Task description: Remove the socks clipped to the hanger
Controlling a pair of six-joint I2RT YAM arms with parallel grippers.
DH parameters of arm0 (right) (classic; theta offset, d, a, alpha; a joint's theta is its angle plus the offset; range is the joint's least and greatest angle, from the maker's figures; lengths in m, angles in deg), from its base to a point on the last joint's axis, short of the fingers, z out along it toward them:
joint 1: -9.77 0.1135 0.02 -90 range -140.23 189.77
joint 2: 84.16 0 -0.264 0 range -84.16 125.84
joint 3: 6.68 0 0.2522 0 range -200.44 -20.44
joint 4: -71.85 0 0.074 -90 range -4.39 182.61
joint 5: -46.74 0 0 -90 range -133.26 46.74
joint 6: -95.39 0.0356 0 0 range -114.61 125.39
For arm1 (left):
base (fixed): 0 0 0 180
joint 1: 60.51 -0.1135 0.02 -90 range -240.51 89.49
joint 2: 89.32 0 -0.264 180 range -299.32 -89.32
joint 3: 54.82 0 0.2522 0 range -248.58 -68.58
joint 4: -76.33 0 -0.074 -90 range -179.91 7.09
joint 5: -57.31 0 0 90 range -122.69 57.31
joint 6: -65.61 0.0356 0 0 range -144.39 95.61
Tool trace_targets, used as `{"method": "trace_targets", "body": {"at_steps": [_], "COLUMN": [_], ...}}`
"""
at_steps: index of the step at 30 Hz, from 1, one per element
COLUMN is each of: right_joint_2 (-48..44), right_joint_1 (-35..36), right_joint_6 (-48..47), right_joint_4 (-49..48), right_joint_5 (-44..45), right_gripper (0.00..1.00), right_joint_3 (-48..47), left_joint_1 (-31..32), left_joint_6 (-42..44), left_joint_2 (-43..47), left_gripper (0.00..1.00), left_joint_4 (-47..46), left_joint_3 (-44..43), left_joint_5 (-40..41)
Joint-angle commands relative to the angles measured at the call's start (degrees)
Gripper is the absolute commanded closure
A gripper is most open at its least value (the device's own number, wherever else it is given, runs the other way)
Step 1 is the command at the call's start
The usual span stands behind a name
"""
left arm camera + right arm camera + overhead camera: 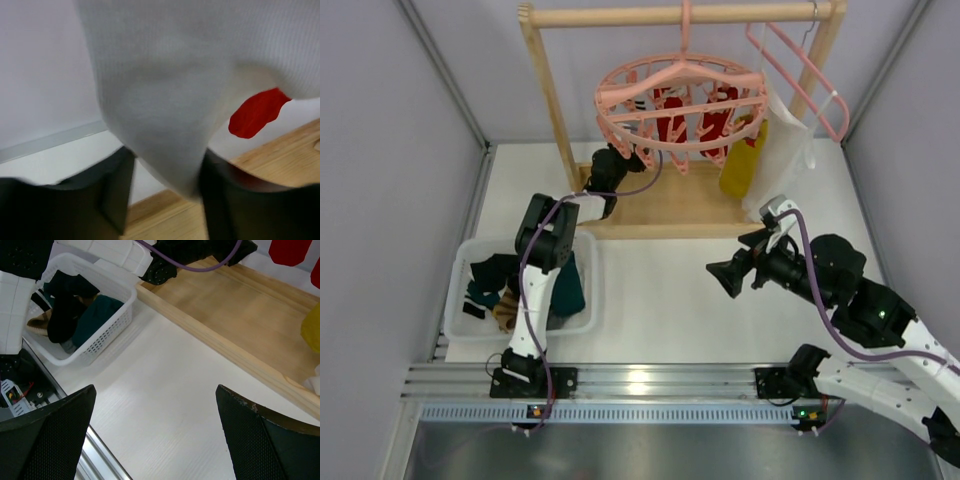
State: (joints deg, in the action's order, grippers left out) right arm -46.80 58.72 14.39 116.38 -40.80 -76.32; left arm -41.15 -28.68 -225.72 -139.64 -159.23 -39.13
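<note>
You are closing your left gripper around a white sock (165, 100) at the hanger (680, 95); your right gripper (720, 280) hangs spread over the table (660, 310).

Your left arm reaches up to the near-left rim of the hanger, which hangs by its hook from the top bar of the rack (660, 212). In the left wrist view your two fingers (112, 195) are still closing on either side of the sock's lower end, and the fabric fills the gap between them. Red socks (672, 120) hang clipped under the middle of the ring, and a yellow sock (742, 160) hangs at its right side, just beside a white bag (785, 150). Your right gripper is well apart from the hanger, its fingers wide with nothing between them. The basket (485, 243) at near left holds a teal sock (570, 288) among dark ones.
</note>
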Motion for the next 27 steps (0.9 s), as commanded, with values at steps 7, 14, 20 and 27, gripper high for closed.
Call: {"method": "trace_targets", "body": {"at_steps": [7,14,20,27], "right_joint_2": [0.96,0.17,-4.05,-7.83], "right_joint_1": [-0.61,-0.7,-0.61,-0.61], "right_joint_6": [-1.08,-0.56,0.93,3.13], "right_joint_4": [-4.4,-4.75,-4.84,-3.43], "right_joint_5": [-0.27,0.79,-0.08,-0.61], "right_gripper": [0.01,0.0,0.01,0.0], "right_joint_3": [0.42,0.24,-0.46,-1.43], "left_joint_1": [-0.37,1.21,5.5,10.53], "left_joint_6": [-1.33,-8.0,-8.46,-8.17], "left_joint_2": [2.71,13.16,21.78,35.91], "left_gripper": [1.0,1.0,1.0,1.0], "left_joint_4": [-4.41,-4.41,-4.76,-5.72], "left_joint_3": [-0.94,12.5,25.24,40.61], "left_joint_5": [-0.51,13.2,21.98,31.04]}}
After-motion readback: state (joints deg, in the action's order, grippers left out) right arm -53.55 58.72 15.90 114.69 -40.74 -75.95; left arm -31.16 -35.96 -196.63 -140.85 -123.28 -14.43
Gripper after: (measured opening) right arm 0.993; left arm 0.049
